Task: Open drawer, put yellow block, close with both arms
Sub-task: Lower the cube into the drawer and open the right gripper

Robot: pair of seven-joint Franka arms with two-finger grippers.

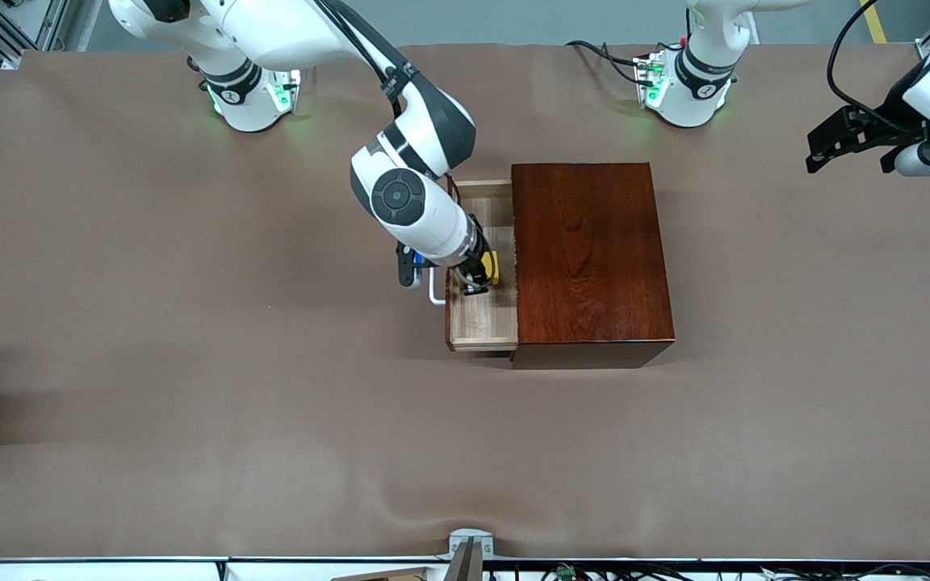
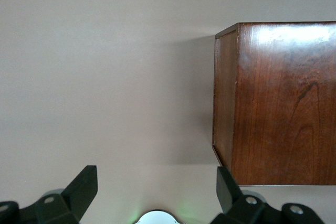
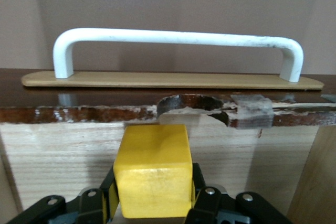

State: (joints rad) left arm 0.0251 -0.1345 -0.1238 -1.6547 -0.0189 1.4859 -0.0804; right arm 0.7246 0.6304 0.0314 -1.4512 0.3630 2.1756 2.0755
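Note:
The dark mahogany box (image 1: 590, 254) stands mid-table with its drawer (image 1: 483, 319) pulled out toward the right arm's end. The white bar handle (image 1: 435, 290) is on the drawer front. My right gripper (image 1: 481, 278) is over the open drawer, shut on the yellow block (image 1: 494, 268). In the right wrist view the yellow block (image 3: 152, 171) sits between the fingers of the right gripper (image 3: 153, 192), facing the drawer's pale inner wall (image 3: 63, 156) and the handle (image 3: 178, 38). My left gripper (image 1: 848, 161) waits open over the table's left-arm end. In the left wrist view the left gripper (image 2: 156, 182) is empty.
The left wrist view shows the box (image 2: 278, 103) from its closed end. Brown table covering (image 1: 190, 363) spreads around the box. A small metal bracket (image 1: 469, 545) sits at the table edge nearest the front camera.

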